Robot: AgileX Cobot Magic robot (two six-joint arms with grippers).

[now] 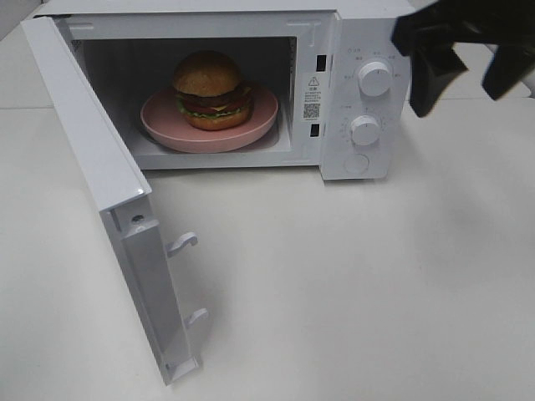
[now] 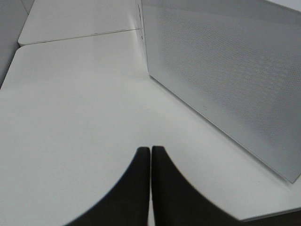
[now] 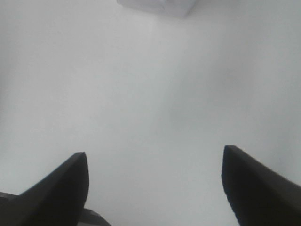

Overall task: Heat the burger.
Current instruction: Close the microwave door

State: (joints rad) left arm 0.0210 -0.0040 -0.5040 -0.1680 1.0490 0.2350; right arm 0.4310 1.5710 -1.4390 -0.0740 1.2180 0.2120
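**Inside the microwave already, door wide open**

Inside the microwave (image 1: 334,50) cavity is where the burger (image 1: 212,90) sits right now, upright on a pink plate (image 1: 159,125), roughly centred. So the loading part looks done to me. What's left, as far as I can judge: shut the door (image 1: 92,150), then set the dials. Nothing looks started on either.

The door is swung all the way out toward the front left, latch hooks sticking out over the table (image 1: 334,292). That's the main thing in the way, since no heating happens until it's closed.

Pincers:
- right gripper (image 1: 458,100) hangs near the control panel, up by the upper knob (image 1: 374,79). Its jaws are spread wide with nothing between them, and the wrist view just shows bare table between the fingers (image 3: 70,183).
- left gripper (image 2: 150,149) is pinched closed, fingers pressed together, holding nothing. It doesn't show in the overhead shot. Its own camera looks at the dotted outer face of the door, so I'd guess it sits on the outside of the door, handy for a push.

Lower knob (image 1: 365,130) and the round button (image 1: 357,164) are both untouched. Otherwise the table is plain white, no clutter near the door's swing path.
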